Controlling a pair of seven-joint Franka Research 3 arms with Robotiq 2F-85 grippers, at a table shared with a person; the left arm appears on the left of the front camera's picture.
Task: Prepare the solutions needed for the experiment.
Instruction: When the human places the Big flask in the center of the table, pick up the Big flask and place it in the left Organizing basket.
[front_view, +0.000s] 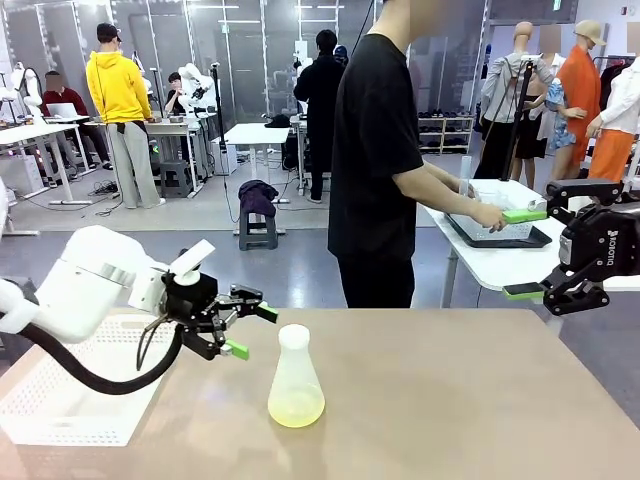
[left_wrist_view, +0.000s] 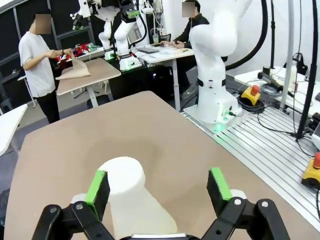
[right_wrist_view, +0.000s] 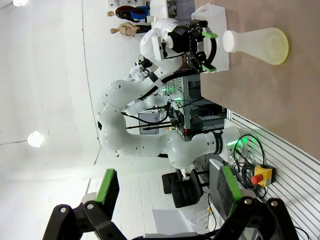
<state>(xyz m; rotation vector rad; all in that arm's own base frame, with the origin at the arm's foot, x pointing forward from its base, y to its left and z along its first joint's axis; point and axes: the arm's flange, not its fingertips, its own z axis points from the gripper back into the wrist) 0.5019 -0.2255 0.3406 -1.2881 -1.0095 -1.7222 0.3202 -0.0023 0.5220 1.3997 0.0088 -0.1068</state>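
Note:
A translucent whitish conical flask (front_view: 296, 375) stands upright on the brown table, with the solutions (front_view: 296, 409) as a thin pale yellow layer at its bottom. My left gripper (front_view: 252, 331) is open just left of the flask's neck, pointing at it without touching. In the left wrist view the flask (left_wrist_view: 125, 195) rises between the open fingers of my left gripper (left_wrist_view: 158, 184), closer to the left pad. My right gripper (front_view: 524, 252) hangs open above the table's right edge, far from the flask. The right wrist view has its gripper (right_wrist_view: 167, 190) open, with the flask (right_wrist_view: 255, 42) and its yellow liquid (right_wrist_view: 277, 46) far off.
A white perforated tray (front_view: 60, 400) lies at the table's left front. A person in black stands beyond the far edge, hands (front_view: 488, 214) at a dark tray (front_view: 500, 238) on a white side table. The brown tabletop (front_view: 450, 400) is bare right of the flask.

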